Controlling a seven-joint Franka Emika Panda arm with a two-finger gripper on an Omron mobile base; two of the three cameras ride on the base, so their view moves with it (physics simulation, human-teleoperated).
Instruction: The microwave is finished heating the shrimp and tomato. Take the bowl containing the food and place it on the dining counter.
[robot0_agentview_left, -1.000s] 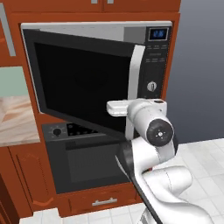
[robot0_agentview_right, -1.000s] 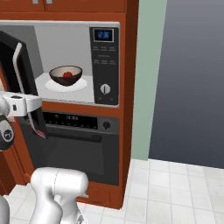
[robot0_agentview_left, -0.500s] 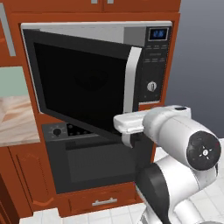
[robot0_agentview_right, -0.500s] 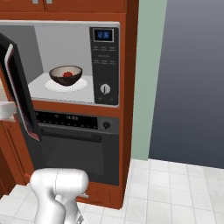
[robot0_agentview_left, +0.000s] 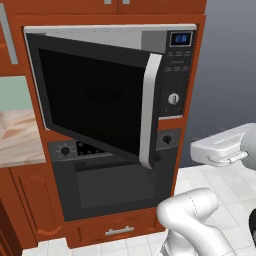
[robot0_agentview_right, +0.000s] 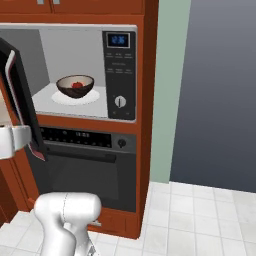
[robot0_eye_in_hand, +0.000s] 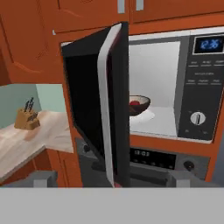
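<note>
Now that the arm has swung back from the door (robot0_agentview_left: 95, 100), where its hand sat against the handle edge a second ago, the gripper (robot0_eye_in_hand: 113, 179) hangs clear of the microwave (robot0_agentview_left: 172, 75), out to the right in the left base view. The door has swung a little wider open, so we judge the opening step done and the reach for the bowl (robot0_agentview_right: 75, 86) next. The path runs round the free edge of the door, which stands between the hand and the cavity.

The bowl has not moved. It sits on the white plate (robot0_agentview_right: 75, 97) on the pale floor of the cavity, near the middle, with the red tomato (robot0_agentview_right: 76, 84) inside it. We cannot make out the shrimp at this size. The whole carry to the dining counter is yet to do.

From the left base view we get the door's dark glass face on, covering the cavity, and the white hand well apart from the handle. The right base view looks straight into the cavity over the oven (robot0_agentview_right: 85, 165) and gives us the bowl whole. From the hand view we see the door nearly edge on, with about half the bowl past it. That view also gives us the fingertips (robot0_eye_in_hand: 41, 178) spread wide with nothing between them, and a knife block (robot0_eye_in_hand: 27, 119) on the side counter (robot0_eye_in_hand: 26, 144) to the left.
</note>
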